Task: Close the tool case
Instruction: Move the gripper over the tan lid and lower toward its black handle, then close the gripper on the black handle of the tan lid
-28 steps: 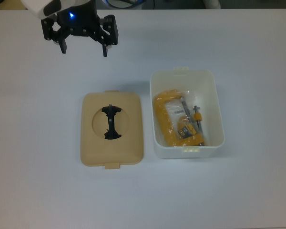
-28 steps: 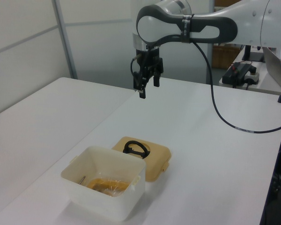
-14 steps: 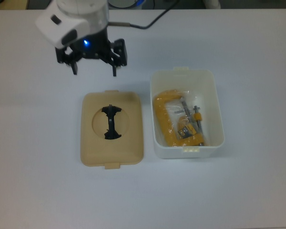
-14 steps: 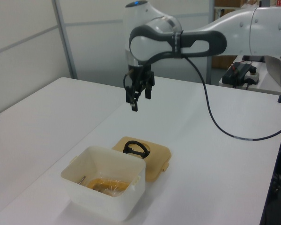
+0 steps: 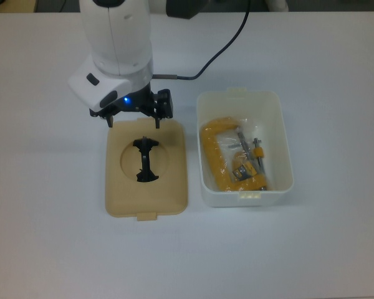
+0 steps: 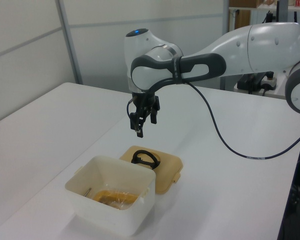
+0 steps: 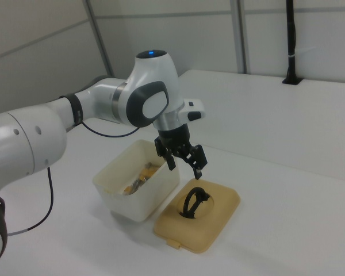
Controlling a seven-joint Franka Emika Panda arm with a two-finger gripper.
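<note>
Claw open, pointing down | above lid edge | box uncovered

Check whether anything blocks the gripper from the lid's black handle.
Nothing visible does. The gripper, open, hangs above the tan lid's far edge; the black handle lies exposed in its round recess.

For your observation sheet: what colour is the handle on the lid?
Black, on the tan lid; the handle shows best in the top view.
</note>
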